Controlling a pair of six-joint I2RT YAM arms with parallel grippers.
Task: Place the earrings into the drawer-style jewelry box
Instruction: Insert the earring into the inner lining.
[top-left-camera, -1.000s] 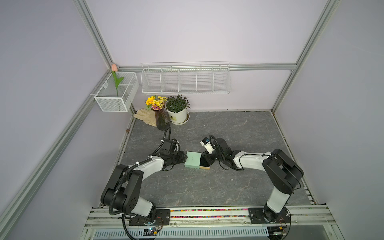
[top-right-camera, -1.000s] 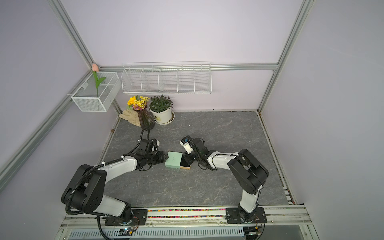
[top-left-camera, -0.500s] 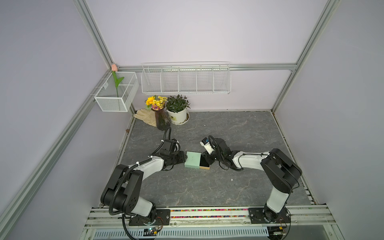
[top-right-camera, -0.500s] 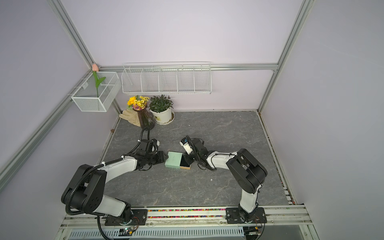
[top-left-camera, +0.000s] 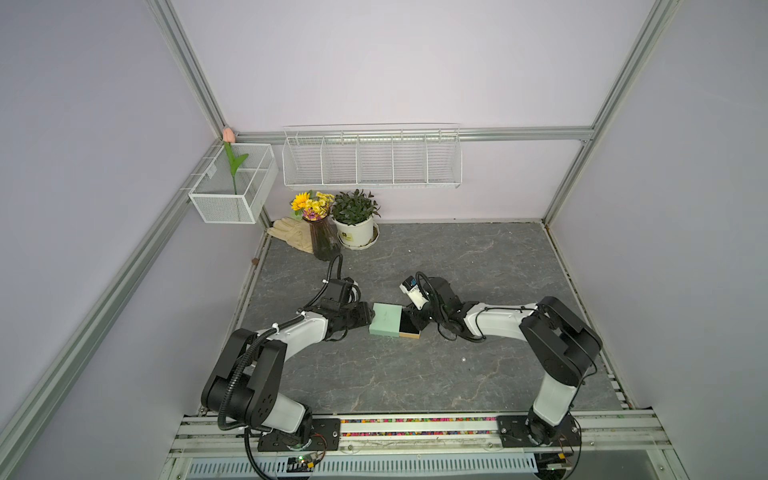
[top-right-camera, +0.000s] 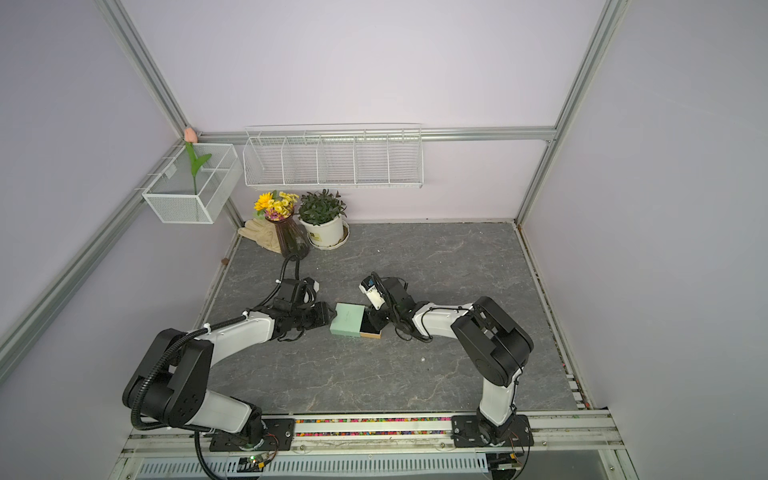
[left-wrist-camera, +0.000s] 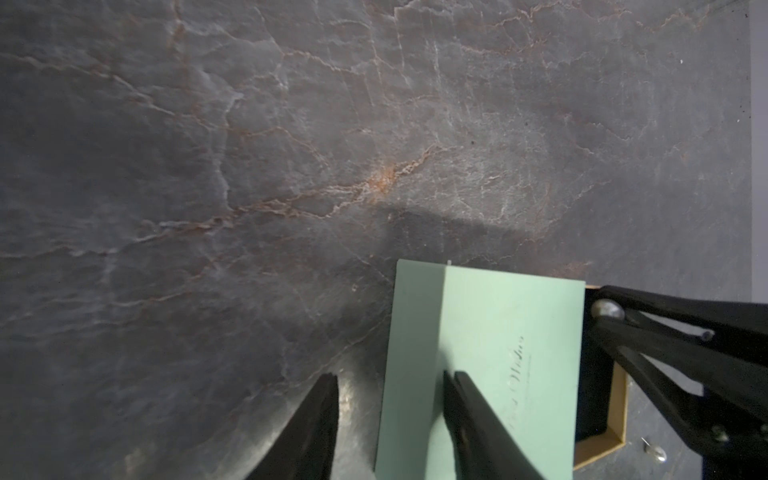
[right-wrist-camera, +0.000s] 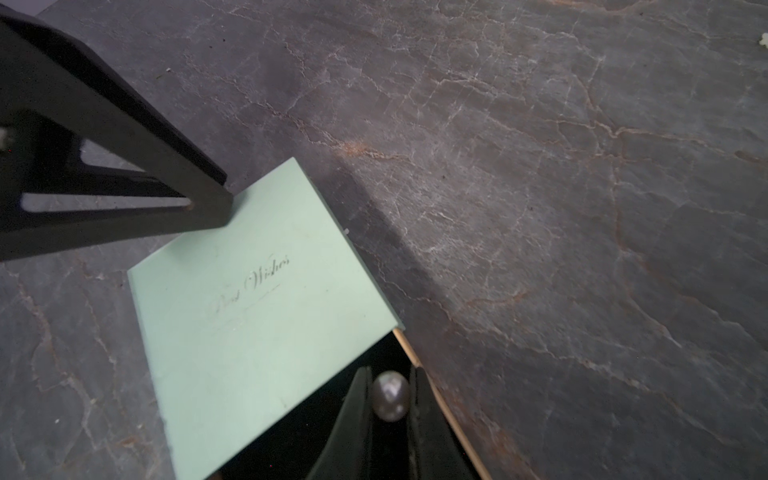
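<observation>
Near-zero motion over the last second: right arm's elbow crept a touch toward the box, box and left arm sit as before. Small flat square mint-green cardboard drawer-style jewelry box (top-left-camera: 386, 324) is mid-slab on the dark grey veined stone tabletop (top-left-camera: 478, 266), its tan-sided black-lined tray (top-left-camera: 409, 335) slid partly out toward the right arm. Right gripper (right-wrist-camera: 391, 372) is clenched on one tiny whitish pearl-like bead earring (right-wrist-camera: 390, 397), pinched between the fingertips directly over the exposed black lining, just inside the tan wall; can't tell if the bead touches the lining. Left gripper (left-wrist-camera: 390, 374) has jaws apart, clamping nothing: one finger (left-wrist-camera: 469, 407) lies on the sleeve's top near its edge, the other stands off beside the sleeve over bare slab. Second tiny whitish bead stud (top-left-camera: 462, 358) lies loose on the slab, clear of the box, on the right arm's side. White-potted green plant (top-left-camera: 355, 224), dark glass vase of yellow flowers (top-left-camera: 322, 241) and tan glove (top-left-camera: 291, 235) sit in the back left corner.
</observation>
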